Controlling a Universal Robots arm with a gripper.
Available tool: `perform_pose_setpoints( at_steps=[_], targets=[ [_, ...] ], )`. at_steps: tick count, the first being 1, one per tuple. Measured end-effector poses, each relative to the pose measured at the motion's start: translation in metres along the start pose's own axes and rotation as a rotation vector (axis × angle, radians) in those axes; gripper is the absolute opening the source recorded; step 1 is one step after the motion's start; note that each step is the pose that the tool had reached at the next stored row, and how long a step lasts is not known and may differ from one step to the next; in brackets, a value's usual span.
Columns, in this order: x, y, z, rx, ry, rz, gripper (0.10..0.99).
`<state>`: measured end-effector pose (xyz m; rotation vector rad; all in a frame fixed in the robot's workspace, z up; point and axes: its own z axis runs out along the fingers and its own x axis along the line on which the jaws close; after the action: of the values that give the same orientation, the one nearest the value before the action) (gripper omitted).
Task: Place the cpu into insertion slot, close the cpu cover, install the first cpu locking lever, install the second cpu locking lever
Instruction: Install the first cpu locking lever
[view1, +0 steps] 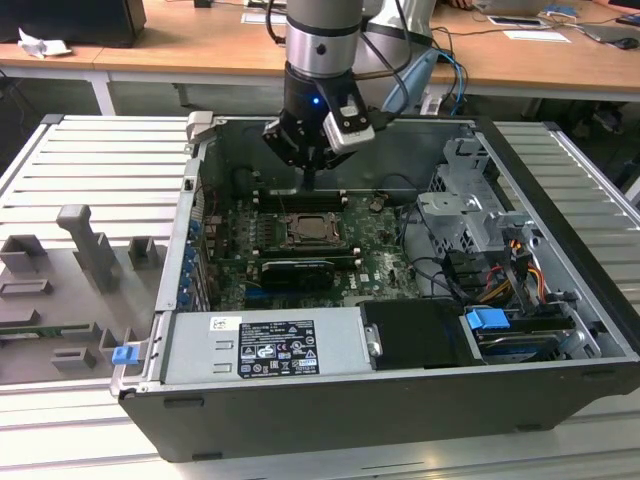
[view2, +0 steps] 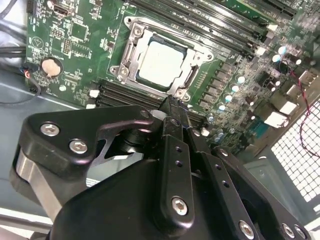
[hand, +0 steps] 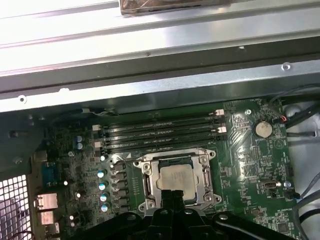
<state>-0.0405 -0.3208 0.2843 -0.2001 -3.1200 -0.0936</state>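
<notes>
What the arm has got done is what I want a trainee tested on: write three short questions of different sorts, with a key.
1. True or false: the cpu lies on top of the grey power supply.
2. Pick one. The cpu cover is: A) down flat around the cpu; B) standing upright on its hinge; C) lying outside the case.
3. Fill in: in the second wrist view the gripper hangs just beside the socket with its fingers ____.

Key: 1 false; 2 A; 3 shut.
</notes>
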Motion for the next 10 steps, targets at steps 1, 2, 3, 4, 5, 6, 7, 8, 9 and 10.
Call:
perform_pose_setpoints(
  at_steps=[1,2,3,4,5,6,7,8,9,10],
  targets=[
    [0.0022,-0.0002,0.0003,0.000,-0.0026,-0.001,0.106],
    [0.0044,-0.0005,0.0007,-0.001,-0.0043,-0.002,0.106],
    [0.0056,-0.0008,0.0019,-0.001,-0.0043,-0.013,0.106],
    [0.0056,-0.0009,0.0033,0.000,-0.0027,-0.039,0.106],
    [0.0055,-0.0010,0.0055,0.000,-0.0007,-0.075,0.106],
    [0.0056,-0.0011,0.0070,0.001,0.0008,-0.098,0.106],
    [0.0066,-0.0013,0.0078,0.001,0.0010,-0.103,0.106],
    [0.0088,-0.0017,0.0084,0.001,0.0004,-0.104,0.106],
    [0.0128,-0.0022,0.0091,0.001,-0.0014,-0.104,0.106],
    [0.0195,-0.0031,0.0103,0.000,-0.0051,-0.104,0.106]
  ],
)
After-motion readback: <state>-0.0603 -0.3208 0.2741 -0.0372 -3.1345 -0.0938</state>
